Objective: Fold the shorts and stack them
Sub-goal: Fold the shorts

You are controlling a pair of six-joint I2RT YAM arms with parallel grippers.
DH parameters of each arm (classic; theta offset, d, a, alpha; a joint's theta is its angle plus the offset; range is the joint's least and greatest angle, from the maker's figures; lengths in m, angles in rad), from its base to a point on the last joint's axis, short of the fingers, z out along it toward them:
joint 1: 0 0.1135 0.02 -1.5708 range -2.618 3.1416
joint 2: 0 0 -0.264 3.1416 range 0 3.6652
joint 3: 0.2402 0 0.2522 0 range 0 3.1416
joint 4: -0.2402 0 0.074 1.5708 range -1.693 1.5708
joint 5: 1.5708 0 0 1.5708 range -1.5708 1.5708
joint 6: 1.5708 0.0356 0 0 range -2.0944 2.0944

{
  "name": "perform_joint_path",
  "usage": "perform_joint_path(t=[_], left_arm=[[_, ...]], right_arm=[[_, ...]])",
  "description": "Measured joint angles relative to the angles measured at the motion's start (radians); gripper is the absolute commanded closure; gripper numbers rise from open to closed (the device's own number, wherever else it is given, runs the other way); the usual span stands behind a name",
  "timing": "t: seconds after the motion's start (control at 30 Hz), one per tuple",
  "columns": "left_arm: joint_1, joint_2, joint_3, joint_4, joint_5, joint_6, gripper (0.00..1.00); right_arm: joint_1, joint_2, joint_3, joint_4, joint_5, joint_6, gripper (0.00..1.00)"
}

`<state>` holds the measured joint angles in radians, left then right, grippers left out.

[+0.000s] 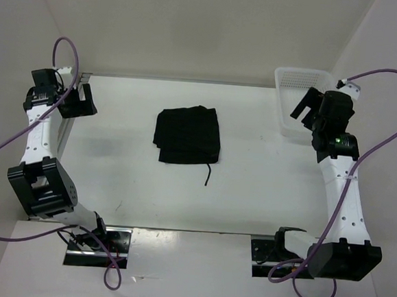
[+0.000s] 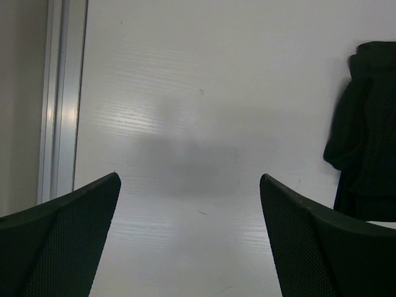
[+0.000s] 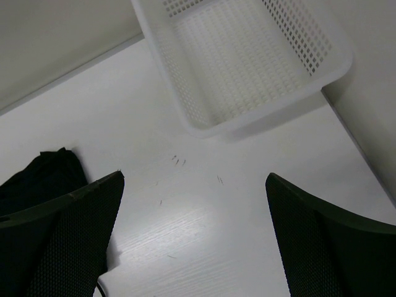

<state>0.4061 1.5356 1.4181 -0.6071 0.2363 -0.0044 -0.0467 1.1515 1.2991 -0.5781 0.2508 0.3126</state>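
Nearest me in the top view are the arm bases (image 1: 98, 240), bolted at the near edge of the table (image 1: 114, 176). From there I see the left gripper (image 1: 78, 101) over the far left of the table and the right gripper (image 1: 305, 105) held just beside the white mesh basket (image 1: 286, 80). The shorts (image 1: 187, 134) lie folded into a black square between the two grippers, well apart from both, with the drawstring (image 1: 209, 173) trailing off the near edge of the fabric. On the left wrist view, my left gripper (image 2: 189, 178) is spread wide with nothing between its fingers (image 2: 68, 241), only bare table below. The shorts (image 2: 365, 124) show at the frame's right edge, off to that gripper's right, and a metal rail (image 2: 62, 99) runs along its left. On the right wrist view, my right gripper (image 3: 193, 176) is likewise spread wide and holds nothing. The basket (image 3: 260, 114) sits ahead of its fingertips, and the shorts (image 3: 43, 179) lie off to its left, partly behind the left finger.
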Motion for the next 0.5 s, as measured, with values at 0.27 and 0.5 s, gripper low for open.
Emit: perform_joint_path(t=[0.27,0.5], left_arm=[[0.0,-0.044,-0.03,0.011,-0.021,0.0,0.0],[-0.004,-0.058,-0.045,0.016,-0.003,0.0,0.0]], right_arm=[[0.015,-0.014,-0.005,0.001,0.0,-0.006,0.0],[0.023,-0.069,-0.041,0.009,0.0,-0.015,0.0]])
